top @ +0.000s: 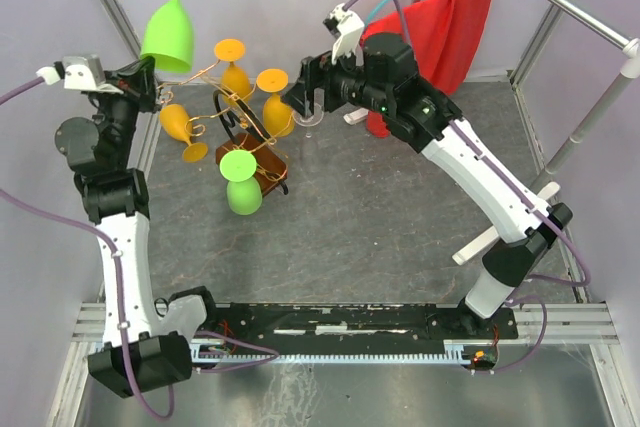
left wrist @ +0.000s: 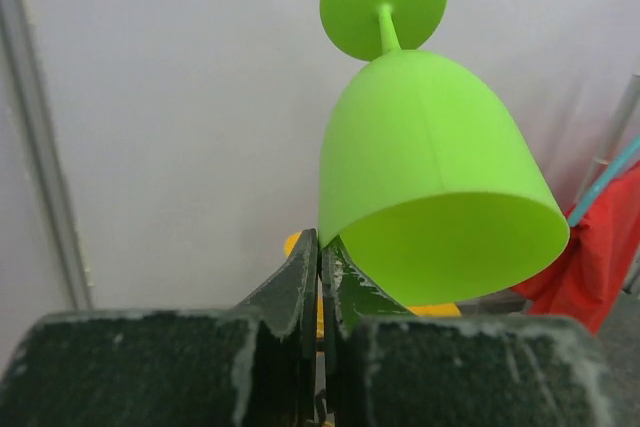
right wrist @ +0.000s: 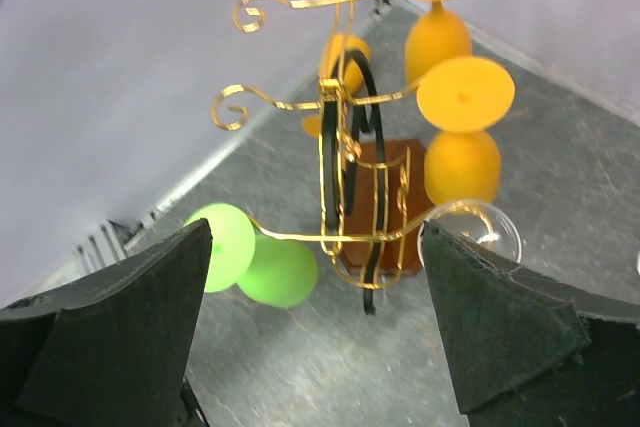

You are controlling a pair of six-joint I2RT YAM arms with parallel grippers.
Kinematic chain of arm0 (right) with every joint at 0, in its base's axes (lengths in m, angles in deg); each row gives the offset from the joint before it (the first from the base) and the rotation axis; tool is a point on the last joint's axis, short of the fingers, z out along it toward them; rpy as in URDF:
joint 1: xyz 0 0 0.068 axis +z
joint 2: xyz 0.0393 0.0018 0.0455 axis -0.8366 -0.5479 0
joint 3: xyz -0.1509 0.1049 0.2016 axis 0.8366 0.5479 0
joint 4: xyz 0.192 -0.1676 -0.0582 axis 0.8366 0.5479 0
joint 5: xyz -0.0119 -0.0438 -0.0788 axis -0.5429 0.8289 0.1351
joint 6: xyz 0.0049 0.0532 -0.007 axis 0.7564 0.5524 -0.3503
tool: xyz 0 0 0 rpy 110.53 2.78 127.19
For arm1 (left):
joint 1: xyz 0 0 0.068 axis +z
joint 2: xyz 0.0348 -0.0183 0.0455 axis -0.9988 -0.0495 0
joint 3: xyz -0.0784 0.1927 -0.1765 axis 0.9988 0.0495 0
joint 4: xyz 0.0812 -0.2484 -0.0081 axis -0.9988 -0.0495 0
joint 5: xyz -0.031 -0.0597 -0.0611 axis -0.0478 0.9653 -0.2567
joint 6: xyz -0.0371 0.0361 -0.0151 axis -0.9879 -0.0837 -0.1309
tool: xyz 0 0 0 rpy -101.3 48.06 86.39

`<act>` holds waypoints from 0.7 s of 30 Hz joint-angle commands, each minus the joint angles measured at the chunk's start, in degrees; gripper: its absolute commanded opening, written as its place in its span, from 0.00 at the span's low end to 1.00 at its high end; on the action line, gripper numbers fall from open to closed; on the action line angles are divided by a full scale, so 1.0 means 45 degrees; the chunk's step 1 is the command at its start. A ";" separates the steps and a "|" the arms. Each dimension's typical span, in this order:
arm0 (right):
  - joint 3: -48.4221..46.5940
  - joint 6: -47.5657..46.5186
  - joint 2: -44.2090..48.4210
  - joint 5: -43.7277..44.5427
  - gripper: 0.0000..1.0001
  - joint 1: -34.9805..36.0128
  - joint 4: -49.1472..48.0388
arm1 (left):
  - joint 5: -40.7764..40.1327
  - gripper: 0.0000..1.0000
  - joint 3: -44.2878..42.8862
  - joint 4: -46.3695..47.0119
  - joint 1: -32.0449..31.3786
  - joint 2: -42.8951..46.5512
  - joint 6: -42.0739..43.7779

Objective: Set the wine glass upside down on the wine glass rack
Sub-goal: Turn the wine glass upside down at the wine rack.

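My left gripper (top: 155,73) is shut on the rim of a lime green wine glass (top: 168,32) and holds it upside down, foot up, high at the back left, left of and above the rack. In the left wrist view the fingertips (left wrist: 310,252) pinch the bowl's rim (left wrist: 430,167). The wine glass rack (top: 243,119) of copper wire on a brown base carries two orange glasses (top: 277,107) and a second green glass (top: 242,185), all upside down; a third orange glass lies on its side at the rack's left. My right gripper (top: 305,92) is open and empty just right of the rack (right wrist: 345,147), beside a clear glass (right wrist: 472,232).
A red cloth (top: 440,32) hangs at the back right behind the right arm. A metal pole (top: 560,2) crosses the right back corner. White walls close the back and left. The dark grey table top (top: 380,207) lies in front of the rack.
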 commanded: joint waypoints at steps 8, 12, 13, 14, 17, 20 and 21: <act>-0.0588 0.3948 -0.0341 -0.1833 0.93 -0.1353 -0.6987 | -0.2015 0.03 0.1665 0.6079 -0.3752 -0.1241 0.1674; -0.0587 0.5733 -0.0991 -0.2171 0.92 -0.1929 -0.8979 | -0.2995 0.03 0.2588 0.7144 -0.4761 -0.1362 0.2064; -0.0530 0.6108 -0.1125 -0.2221 0.92 -0.2037 -0.9486 | -0.3279 0.03 0.2790 0.7358 -0.4910 -0.1356 0.2123; -0.0469 0.6492 -0.1281 -0.2235 0.92 -0.2140 -0.9889 | -0.3390 0.03 0.2977 0.7538 -0.5039 -0.1352 0.2108; -0.0627 0.7242 -0.1844 -0.2322 0.91 -0.2299 -1.0567 | -0.3554 0.03 0.3356 0.7836 -0.5488 -0.1364 0.2151; -0.1173 0.7656 -0.2420 -0.2563 0.88 -0.2442 -1.0351 | -0.3774 0.03 0.3636 0.8100 -0.5838 -0.1353 0.2243; -0.1372 0.7777 -0.2588 -0.2617 0.87 -0.2460 -1.0300 | -0.3801 0.03 0.3715 0.8197 -0.6011 -0.1376 0.2272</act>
